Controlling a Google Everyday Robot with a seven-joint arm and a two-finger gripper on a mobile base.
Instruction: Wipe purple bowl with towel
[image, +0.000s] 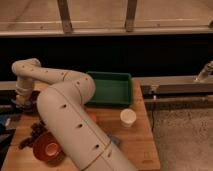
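My gripper (23, 101) hangs at the far left of the wooden table (140, 145), at the end of my cream arm (70, 120), which fills the middle of the view. A dark maroon rounded shape (33, 96) right next to the gripper looks like the purple bowl; the wrist and arm hide most of it. I cannot make out a towel. The orange-red bowl with a pale centre (47, 148) sits at the front left, apart from the gripper.
A green tray (110, 88) lies at the back middle of the table. A white cup (128, 117) stands to its front right. A dark lumpy clump (35, 130) lies just behind the orange bowl. A rail and dark wall run behind the table.
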